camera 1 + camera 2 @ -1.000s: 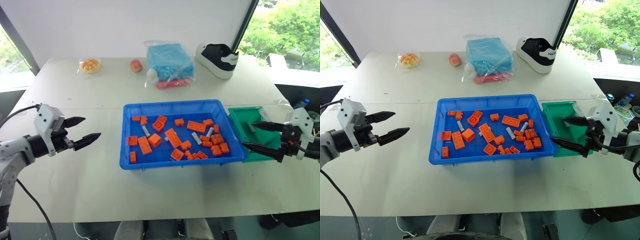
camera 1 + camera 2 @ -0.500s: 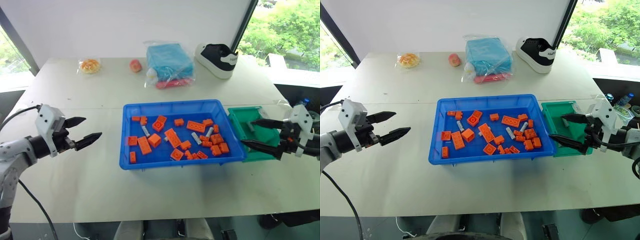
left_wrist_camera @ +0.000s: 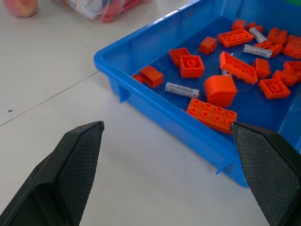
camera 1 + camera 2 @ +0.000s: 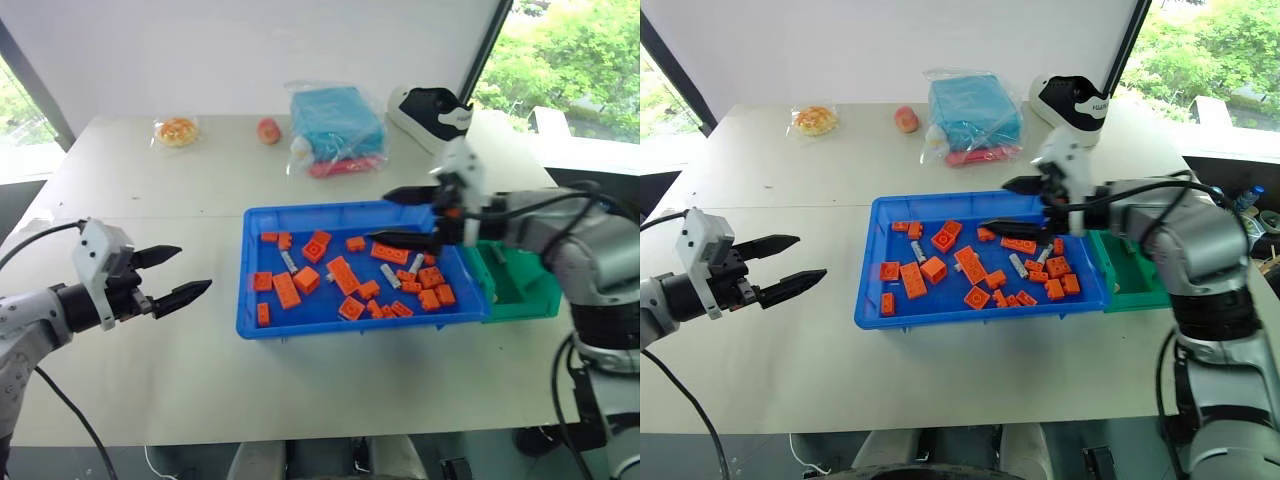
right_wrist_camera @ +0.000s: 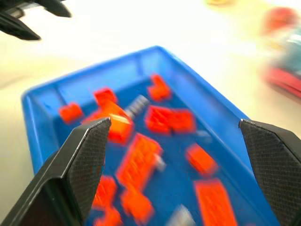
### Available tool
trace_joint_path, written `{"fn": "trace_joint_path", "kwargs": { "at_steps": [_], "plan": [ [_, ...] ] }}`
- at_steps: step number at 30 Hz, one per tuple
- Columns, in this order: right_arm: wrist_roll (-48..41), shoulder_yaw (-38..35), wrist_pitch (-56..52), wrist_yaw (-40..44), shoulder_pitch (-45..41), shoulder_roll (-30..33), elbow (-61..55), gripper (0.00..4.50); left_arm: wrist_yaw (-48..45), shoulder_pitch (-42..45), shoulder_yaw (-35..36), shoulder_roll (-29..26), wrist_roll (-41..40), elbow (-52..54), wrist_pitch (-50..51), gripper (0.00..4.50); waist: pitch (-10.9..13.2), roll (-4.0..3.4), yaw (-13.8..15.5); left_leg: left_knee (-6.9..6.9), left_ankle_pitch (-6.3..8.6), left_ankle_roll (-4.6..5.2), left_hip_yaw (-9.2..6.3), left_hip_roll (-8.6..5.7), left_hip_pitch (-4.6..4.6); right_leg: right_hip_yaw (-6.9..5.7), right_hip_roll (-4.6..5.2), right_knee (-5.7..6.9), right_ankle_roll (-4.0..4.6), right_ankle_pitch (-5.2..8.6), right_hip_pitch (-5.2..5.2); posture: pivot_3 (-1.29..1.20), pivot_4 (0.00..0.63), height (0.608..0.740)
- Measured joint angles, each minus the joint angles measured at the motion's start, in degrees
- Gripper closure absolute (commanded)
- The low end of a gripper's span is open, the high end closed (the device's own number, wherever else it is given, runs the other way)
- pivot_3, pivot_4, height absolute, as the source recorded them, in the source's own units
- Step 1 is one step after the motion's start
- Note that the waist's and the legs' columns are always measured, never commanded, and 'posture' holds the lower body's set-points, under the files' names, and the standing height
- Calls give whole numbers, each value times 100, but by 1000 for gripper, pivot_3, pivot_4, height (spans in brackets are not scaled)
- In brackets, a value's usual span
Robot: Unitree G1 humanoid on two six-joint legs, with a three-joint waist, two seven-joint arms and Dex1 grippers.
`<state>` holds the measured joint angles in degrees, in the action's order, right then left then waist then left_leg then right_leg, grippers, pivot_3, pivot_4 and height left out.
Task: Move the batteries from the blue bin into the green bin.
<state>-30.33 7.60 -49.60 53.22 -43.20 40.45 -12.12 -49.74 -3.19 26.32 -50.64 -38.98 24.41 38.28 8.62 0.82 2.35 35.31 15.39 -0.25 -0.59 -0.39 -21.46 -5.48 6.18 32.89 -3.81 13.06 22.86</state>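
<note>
- The right claw is hanging wide open and empty over the wide bright-blue plastic bin, where thin grey batteries are lying among orange toy bricks.
- The right arm is hiding part of the small green plastic bin (contents unreadable).
- The left claw is gaping empty above the pale surface.

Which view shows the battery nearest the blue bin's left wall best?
The left wrist view: the battery lies large and sharp among orange bricks in the blue bin. Both eye views show it as a small grey sliver; the right wrist view shows it blurred.
</note>
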Motion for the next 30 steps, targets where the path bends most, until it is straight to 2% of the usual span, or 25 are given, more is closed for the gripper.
{"fn": "trace_joint_path", "kwargs": {
  "at_steps": [6,12,16,22,30],
  "plan": [
    [644,1298,-265,-698,-507,-1525,519,19,31,194,108,-67,-203,113,154,0,-10,18,-31,3,-3,3,11,-4,-5,1,7,21,0,-1,15,0,150,727],
    [1144,1661,-450,-1307,-674,-2569,1846,19,119,160,326,-107,-472,407,365,0,-10,18,-53,6,-6,-1,12,-6,-5,1,2,31,0,-2,20,0,150,727],
    [1379,1660,-325,-1412,-1008,-3013,2544,19,173,54,483,-107,-640,576,475,0,-10,19,-157,5,-7,-1,11,-4,-2,2,-18,37,-1,-3,19,0,150,727],
    [1654,1676,-153,-1348,-1131,-3192,3262,19,227,-125,605,-106,-800,756,531,0,-10,19,-220,2,-7,-1,11,0,0,2,-28,39,-2,-3,20,0,150,727],
    [1987,1753,133,-1137,-1149,-3372,3604,19,227,-206,609,-106,-790,777,504,0,-11,19,-307,1,-8,-1,10,1,4,2,-30,44,-3,-3,19,0,150,727]
  ]
}}
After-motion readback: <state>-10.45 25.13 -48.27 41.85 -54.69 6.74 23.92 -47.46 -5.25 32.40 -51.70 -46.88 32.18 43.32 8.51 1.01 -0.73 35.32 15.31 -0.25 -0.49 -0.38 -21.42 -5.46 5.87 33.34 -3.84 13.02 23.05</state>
